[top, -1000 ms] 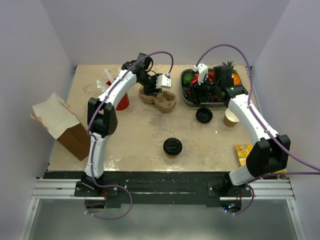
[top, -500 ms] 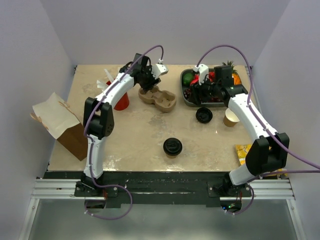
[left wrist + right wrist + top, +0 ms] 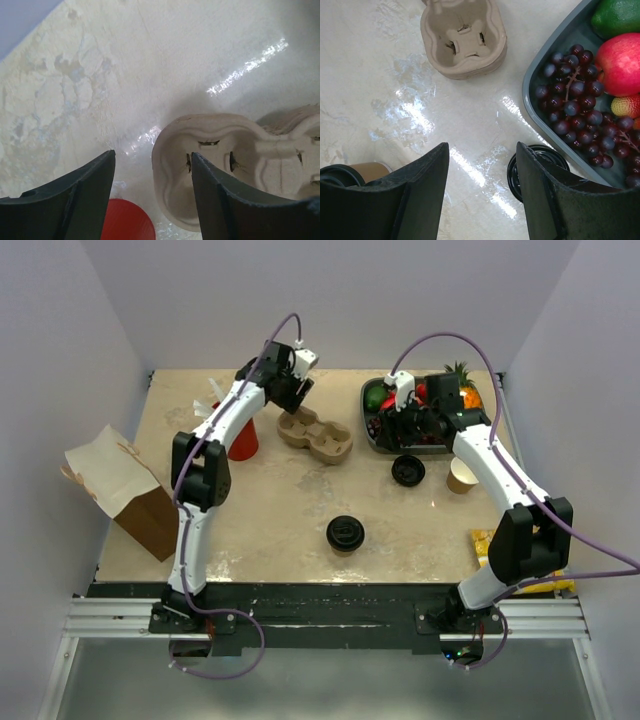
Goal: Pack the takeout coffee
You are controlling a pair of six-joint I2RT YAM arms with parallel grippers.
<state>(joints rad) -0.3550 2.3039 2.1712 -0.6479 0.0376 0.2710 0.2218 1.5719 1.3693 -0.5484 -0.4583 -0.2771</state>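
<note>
A: Where does the takeout coffee [image 3: 344, 533] sit?

B: Lower middle of the overhead view, upright and alone on the table [image 3: 270, 510], well apart from both arms. From above it reads mostly as a round black plastic lid with raised rings. The tan paper wall barely shows.

A: And the hands?

B: The left gripper [image 3: 152, 156] hangs over one end of the pulp cup carrier [image 3: 220, 129], in the upper middle of the overhead frame. Its dark fingers are spread with nothing between them. The right gripper [image 3: 482, 146], at the upper right by the fruit tray [image 3: 530, 102], is spread and empty too.

A: Why would the carrier lie there?

B: My guess is that it sits between the two arms so either can reach it. It is moulded fibre, matte and beige, with two round wells and slit tabs that look made to hug a cup's wall.

A: Anything easy to confuse?

B: A loose black lid [image 3: 408, 470] lies flat just below the tray, and a lidless tan paper cup [image 3: 462, 475] stands beside it. Neither is the capped one.

A: And the packing?

B: A brown paper bag [image 3: 140, 502] stands upright at the left edge, mouth open. It is probably there to receive the coffee, though the carrier could serve as well.
</note>
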